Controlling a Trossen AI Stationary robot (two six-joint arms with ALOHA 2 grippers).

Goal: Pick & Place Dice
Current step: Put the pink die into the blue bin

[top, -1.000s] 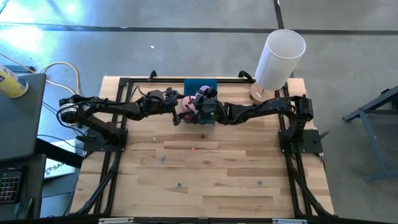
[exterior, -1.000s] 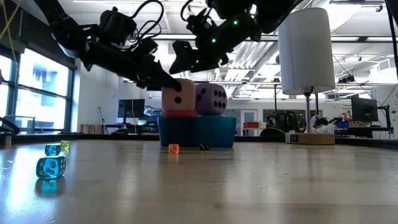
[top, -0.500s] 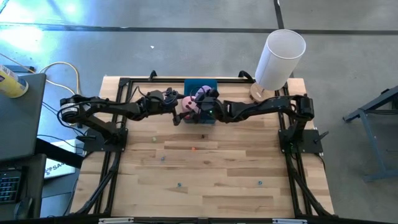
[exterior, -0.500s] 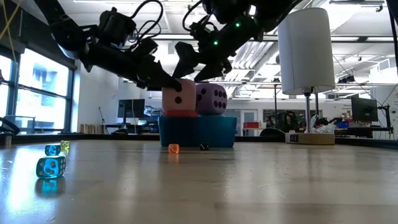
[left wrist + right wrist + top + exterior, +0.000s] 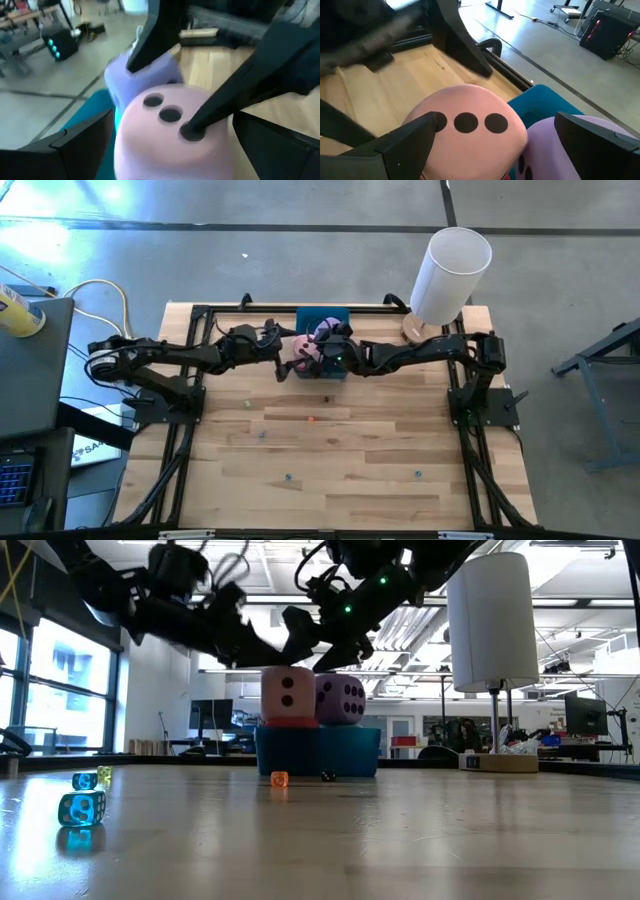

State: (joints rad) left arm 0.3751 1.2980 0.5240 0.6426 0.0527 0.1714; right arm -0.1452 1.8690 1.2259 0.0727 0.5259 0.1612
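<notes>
The light pink die [image 5: 288, 695] sits upright on the red die [image 5: 290, 723], of which only a strip shows above the wall of the blue tray [image 5: 317, 750]. The lilac die [image 5: 340, 700] stands beside it on the right. The teal die is hidden. My left gripper [image 5: 248, 648] is open, up and to the left of the pink die and clear of it. My right gripper [image 5: 320, 650] is open above both dice. In the left wrist view one of its fingers [image 5: 150, 40] is over the lilac die [image 5: 135, 82], the other [image 5: 225, 100] over the pink die [image 5: 165, 130]. My right gripper comes at the dice from above, slanting from the table's right. One fingertip [image 5: 192, 131] shows against the pink die's top face, but I cannot tell whether it touches. My left gripper touches nothing.
Small translucent cubes lie on the wooden table: blue ones [image 5: 82, 808] and a yellow one [image 5: 104, 776] at the left, an orange one [image 5: 279, 779] before the tray. A tall white cylinder [image 5: 452, 275] on a wooden base stands at the far right corner.
My left gripper has drawn back from the pink die's upper left edge, upward, and no longer touches it. The pink die still sits upright. My right gripper has come down a little toward the dice.
</notes>
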